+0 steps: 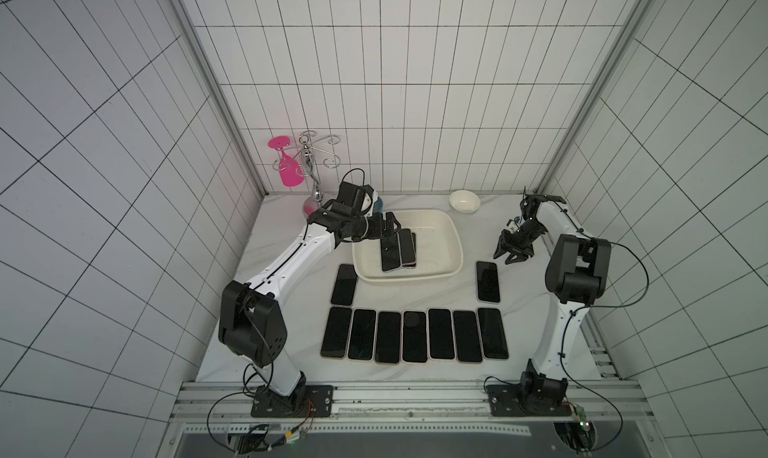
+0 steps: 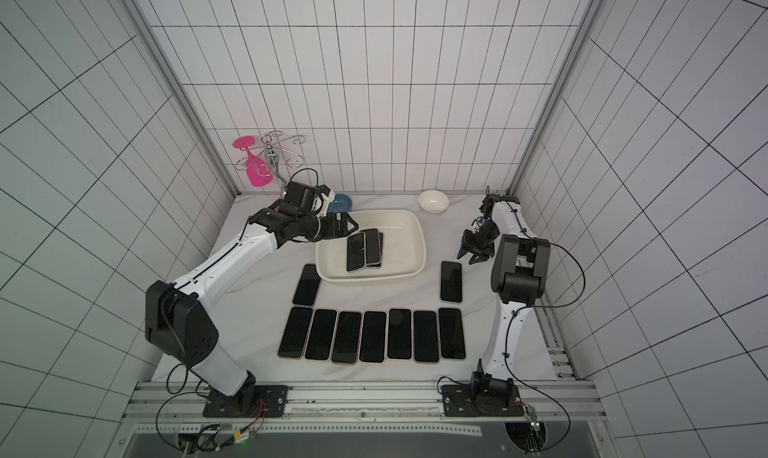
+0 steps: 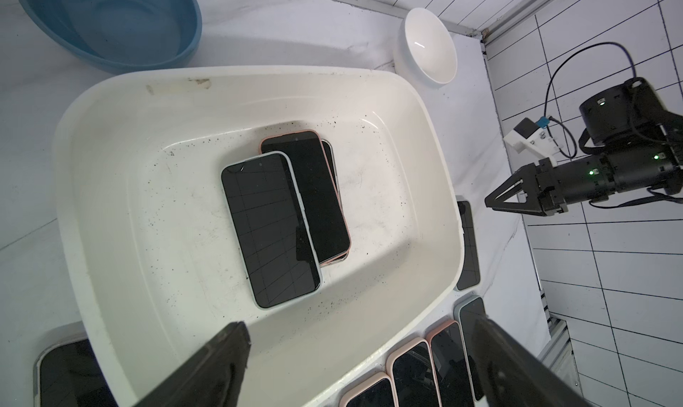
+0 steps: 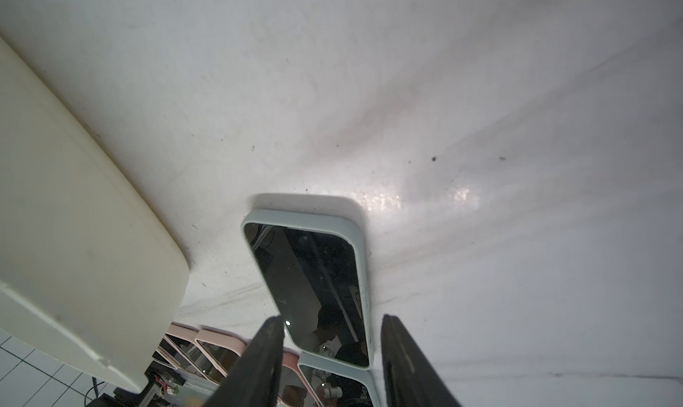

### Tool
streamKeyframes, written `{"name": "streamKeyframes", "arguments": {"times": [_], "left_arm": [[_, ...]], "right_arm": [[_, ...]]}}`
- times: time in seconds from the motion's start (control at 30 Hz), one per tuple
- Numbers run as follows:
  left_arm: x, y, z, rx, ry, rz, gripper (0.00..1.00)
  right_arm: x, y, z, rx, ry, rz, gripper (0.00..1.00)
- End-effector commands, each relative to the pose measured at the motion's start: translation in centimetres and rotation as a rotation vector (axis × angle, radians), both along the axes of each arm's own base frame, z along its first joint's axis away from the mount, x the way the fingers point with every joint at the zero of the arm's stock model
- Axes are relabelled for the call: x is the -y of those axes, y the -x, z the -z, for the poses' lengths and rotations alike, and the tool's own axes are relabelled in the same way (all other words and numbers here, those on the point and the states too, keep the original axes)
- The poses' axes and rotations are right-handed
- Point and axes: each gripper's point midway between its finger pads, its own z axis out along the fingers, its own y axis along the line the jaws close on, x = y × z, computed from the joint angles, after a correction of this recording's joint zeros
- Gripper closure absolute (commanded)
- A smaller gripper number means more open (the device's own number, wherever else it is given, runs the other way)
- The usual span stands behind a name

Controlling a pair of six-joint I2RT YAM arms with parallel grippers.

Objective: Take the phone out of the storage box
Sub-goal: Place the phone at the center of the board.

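The cream storage box (image 1: 454,243) (image 2: 419,237) (image 3: 111,102) sits mid-table in both top views. Inside it lies a stack of phones: a pale-cased phone (image 3: 269,229) (image 1: 390,255) on top, and a pink-cased phone (image 3: 318,198) under it. My left gripper (image 1: 392,224) (image 3: 360,325) hovers open over the box's left side, above the stack, with nothing between its fingers. My right gripper (image 1: 505,257) (image 4: 332,318) hangs to the right of the box. Its jaws stand apart just above a pale-cased phone (image 4: 314,275) (image 1: 487,281) that lies flat on the table.
Several phones (image 1: 415,336) lie in a row near the front, and one more phone (image 1: 345,284) lies left of the box. A blue bowl (image 3: 111,20) and a white bowl (image 1: 464,201) stand behind the box. A wire rack with a pink glass (image 1: 289,164) stands at the back left.
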Motion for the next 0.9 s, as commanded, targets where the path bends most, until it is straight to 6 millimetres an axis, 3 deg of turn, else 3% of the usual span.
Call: {"name": "streamKeyframes", "arguments": {"times": [0.0,0.27,0.43,0.63,0.87], "left_arm": [[0.0,-0.1,0.9,-0.022,0.003,-0.002,0.02],[-0.7,0.0,1.2,-0.013,-0.022,-0.024,0.02],[-1.0,-0.1,1.4,-0.014,-0.026,-0.035,0.02],[-1.0,0.1,1.8,-0.021,-0.027,-0.037,0.02],[-1.2,0.3,2.3,-0.030,-0.030,-0.036,0.02]], "right_arm": [[0.2,-0.8,0.2,-0.026,-0.002,0.025,0.57],[-0.5,-1.2,2.9,-0.059,0.035,0.011,0.56],[-1.6,-1.0,3.7,-0.069,0.026,-0.011,0.54],[-4.1,0.1,4.4,-0.100,0.017,-0.075,0.54],[-4.3,1.3,5.4,-0.120,0.024,-0.067,0.56]]}}
